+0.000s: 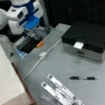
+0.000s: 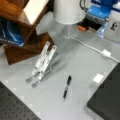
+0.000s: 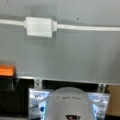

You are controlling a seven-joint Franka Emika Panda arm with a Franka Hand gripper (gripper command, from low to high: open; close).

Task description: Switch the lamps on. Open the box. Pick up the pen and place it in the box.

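The lamp, with a white shade, shows no glow, and its white inline cord switch (image 1: 43,54) lies on the grey worktop (image 1: 69,63) just beside the tool (image 1: 36,31), toward a front view's middle. Whether the tool is open, I cannot tell. The wrist view alone shows the switch close. The black-lidded silver box (image 1: 87,41) stays closed; the slim black pen (image 1: 83,78) lies apart, lengthwise across the front view.

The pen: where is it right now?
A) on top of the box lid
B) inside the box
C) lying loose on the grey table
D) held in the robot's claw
C: the pen lies flat on the table, apart from the box, whose black lid is down; nothing grips it.
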